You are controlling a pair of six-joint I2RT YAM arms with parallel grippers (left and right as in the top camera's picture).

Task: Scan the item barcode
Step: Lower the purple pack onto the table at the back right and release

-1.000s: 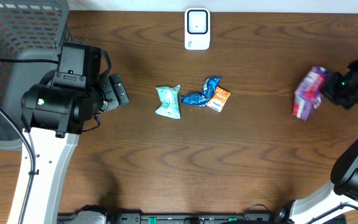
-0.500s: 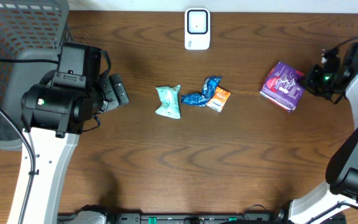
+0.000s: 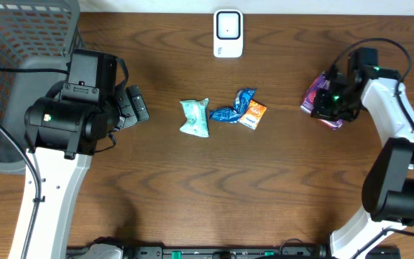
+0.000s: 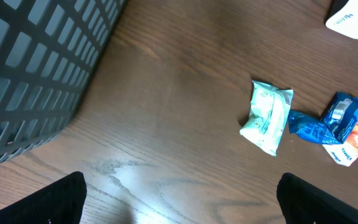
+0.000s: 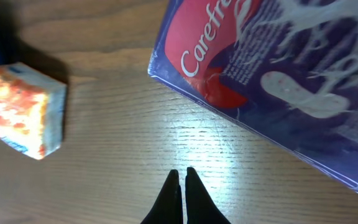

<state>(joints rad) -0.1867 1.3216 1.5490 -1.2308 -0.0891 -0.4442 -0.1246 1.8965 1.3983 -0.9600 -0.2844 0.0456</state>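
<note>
Scanning step in hand: I judge the job now is getting a hold on the Carefree pad pack [image 5: 278, 81] so its barcode can be shown to the scanner [image 3: 228, 32]. I see no barcode on the upturned face.
Right gripper [image 5: 180, 177]: fingers pressed together with nothing between them, tips over bare table just off the pack's edge.
Pack position: lying on the table, unheld, to the right of the scanner and nearer the robot's side.
Left gripper [image 4: 182, 199]: spread wide and empty, well to the left of the scanner, near the grey basket [image 3: 20, 43].
Other items: mint packet [image 3: 195, 117], blue wrapper [image 3: 234, 108] and orange packet [image 3: 254, 114] lie nearer the robot than the scanner, the blue one touching the orange.
My approach: part the fingers first, then straddle one edge of the pack and pinch there, leaving both broad faces uncovered.
Presenting: the code is probably underneath, so I would tilt the pack until that side faces the scanner's window.
Watch for: closed fingers would only shove the pack, and its glossy film looks slippery and soft.
</note>
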